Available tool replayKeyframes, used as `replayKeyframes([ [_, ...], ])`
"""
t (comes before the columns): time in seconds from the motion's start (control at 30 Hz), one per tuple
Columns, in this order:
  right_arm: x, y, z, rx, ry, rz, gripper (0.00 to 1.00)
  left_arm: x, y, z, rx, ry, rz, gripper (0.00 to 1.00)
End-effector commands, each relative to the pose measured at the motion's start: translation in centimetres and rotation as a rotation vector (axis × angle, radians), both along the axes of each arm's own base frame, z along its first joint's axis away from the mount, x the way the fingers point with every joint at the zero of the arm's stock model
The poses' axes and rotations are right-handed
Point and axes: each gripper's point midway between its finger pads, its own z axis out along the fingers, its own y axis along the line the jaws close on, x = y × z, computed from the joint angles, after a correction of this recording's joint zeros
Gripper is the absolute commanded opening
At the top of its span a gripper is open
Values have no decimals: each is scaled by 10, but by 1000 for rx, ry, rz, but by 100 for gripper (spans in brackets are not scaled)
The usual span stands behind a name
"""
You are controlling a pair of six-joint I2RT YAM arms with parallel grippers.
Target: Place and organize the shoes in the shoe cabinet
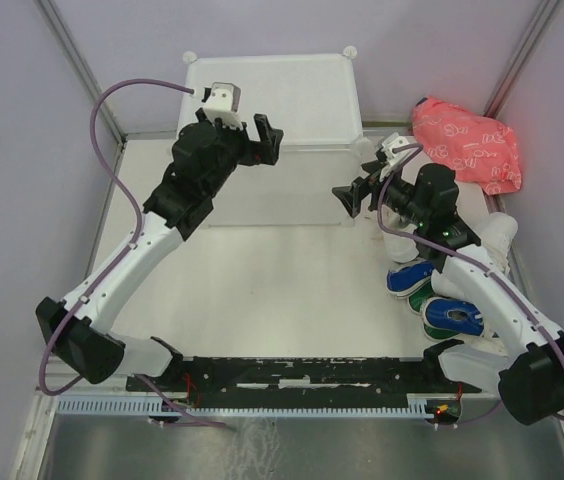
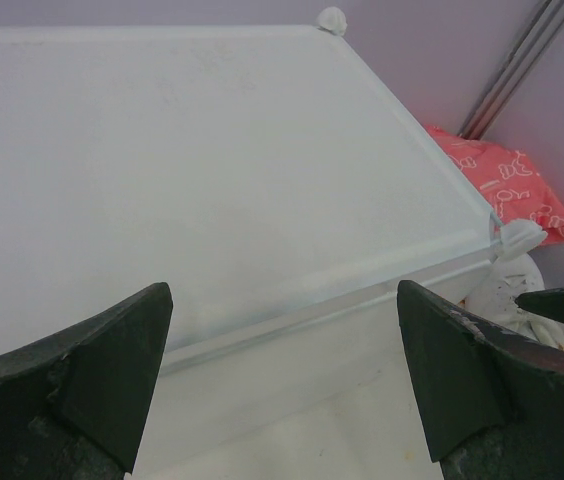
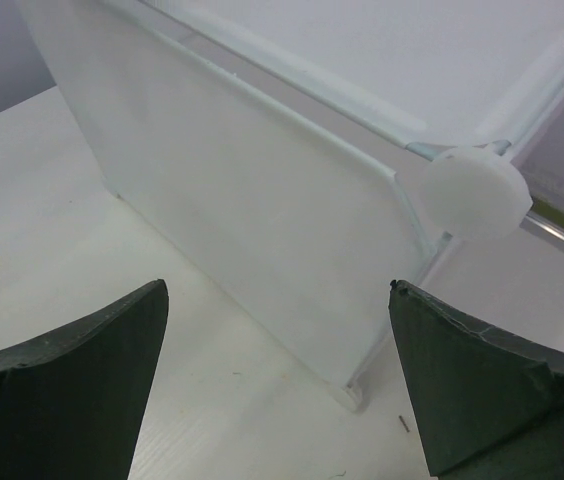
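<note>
The shoe cabinet point(image 1: 272, 105) stands at the back middle of the table, white and translucent, with its front panel point(image 3: 252, 220) shut. My left gripper point(image 1: 270, 138) hovers open above the cabinet's top front edge point(image 2: 292, 320), holding nothing. Open and empty too, my right gripper point(image 1: 355, 190) is just off the cabinet's front right corner, next to the round connector point(image 3: 477, 190). The shoes lie on the table at the right, partly under my right arm: a white one point(image 1: 399, 245), two blue ones point(image 1: 409, 278) point(image 1: 452, 318), and a strip of green point(image 1: 418, 298) between them.
A pink patterned bag point(image 1: 467, 143) lies at the back right beside the cabinet, and it shows in the left wrist view as the pink bag point(image 2: 507, 185). Pale lavender walls close in the table on the left, back and right.
</note>
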Motion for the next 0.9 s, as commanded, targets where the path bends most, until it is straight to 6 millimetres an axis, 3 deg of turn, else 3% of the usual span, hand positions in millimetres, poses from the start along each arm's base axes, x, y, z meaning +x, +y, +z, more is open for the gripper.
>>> replayKeyframes([
  [0.0,18,-6,34,49,-123,-72,99,15,-8,37,-8,-118,5,99],
  [0.2,23,-6,32,35,-151,-74,99,32,-14,31,4,-120,22,99],
  [0.47,17,4,15,22,-111,-4,99,48,-18,-6,48,-36,53,99],
  [0.87,29,3,-6,-7,-76,-27,99,50,-19,-32,89,22,51,99],
])
